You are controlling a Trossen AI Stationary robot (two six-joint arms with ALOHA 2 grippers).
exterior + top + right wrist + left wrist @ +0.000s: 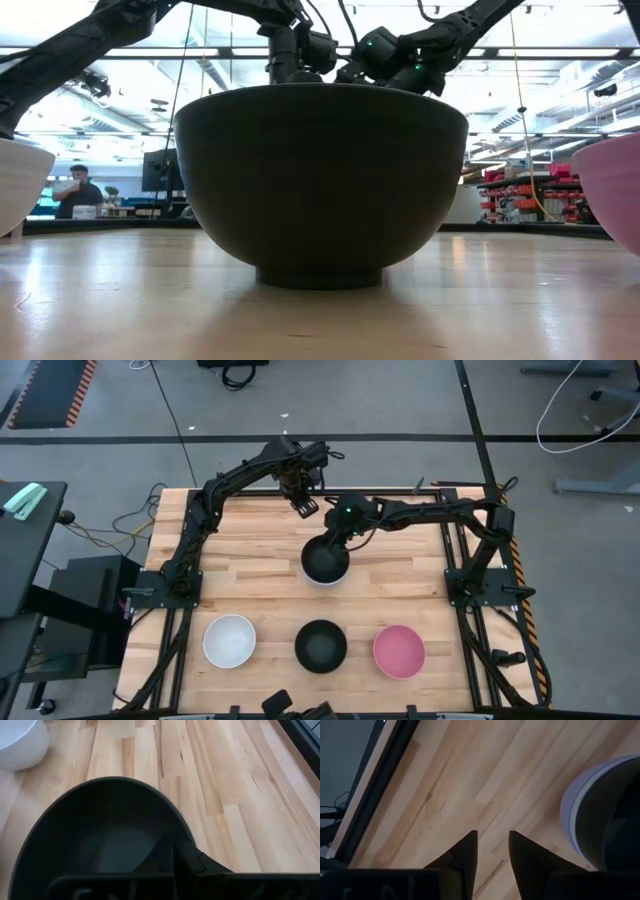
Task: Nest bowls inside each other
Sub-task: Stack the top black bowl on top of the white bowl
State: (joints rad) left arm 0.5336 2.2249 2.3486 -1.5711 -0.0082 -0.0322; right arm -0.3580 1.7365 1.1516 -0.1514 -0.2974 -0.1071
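Note:
A stack of bowls [325, 565] stands mid-table: a black bowl [100, 835] sits in a white one. My right gripper [336, 540] is over the stack's far rim, shut on nothing. My left gripper [492, 845] hovers open above bare table just beyond the stack [305, 505], touching nothing. A white bowl [229, 640], a second black bowl [320, 646] and a pink bowl [399, 651] stand on their bases in a row near the table's near edge. In the low view the near black bowl [320, 180] hides the stack. My right gripper holds nothing, both fingertips over the top black bowl's hollow. The fingers come from above and from the far right, slanting down. The bowl is upright, in the white bowl beneath.
Both arms cross close together over the table's far middle. Bare wood lies to the left and right of the stack and between it and the near row. Metal arm mounts [160, 585] [480, 585] stand at the table's left and right edges. A person [78, 190] is far off in the room.

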